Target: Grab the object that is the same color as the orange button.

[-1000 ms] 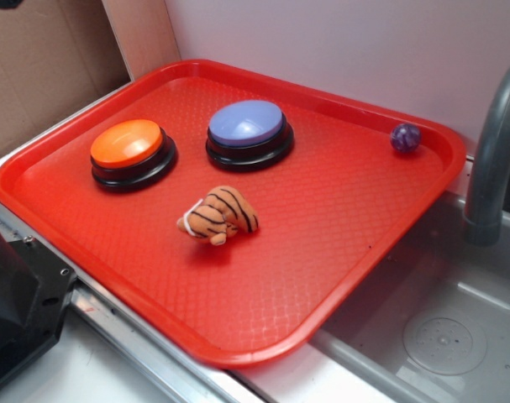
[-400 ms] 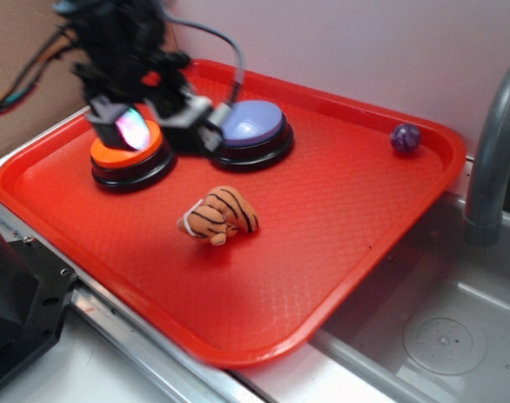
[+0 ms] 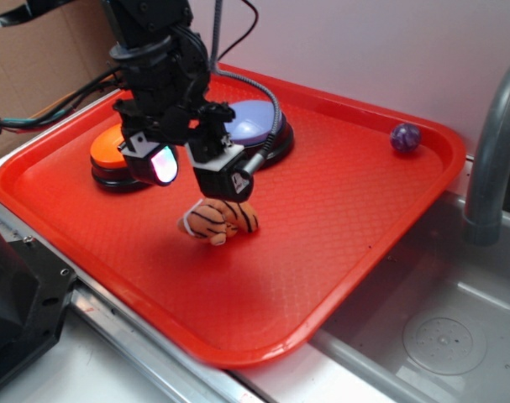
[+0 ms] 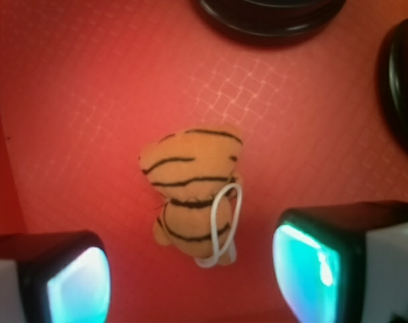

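Note:
A small orange plush tiger with black stripes and a white loop lies on the red tray; the wrist view shows the tiger from above. My gripper hovers just above and behind it, open, with the tiger below the gap between the two glowing pads. In the wrist view the gripper holds nothing. The orange button sits at the tray's back left, partly hidden by the arm.
A lavender-topped button stands behind the gripper, beside the orange one. A purple marbled ball rests in the tray's far right corner. A grey faucet and a metal sink lie to the right. Cables trail off to the left.
The arm came into view from the upper left, passed over the orange button and now sits lower, above the tiger. The tiger, buttons and ball have not moved.

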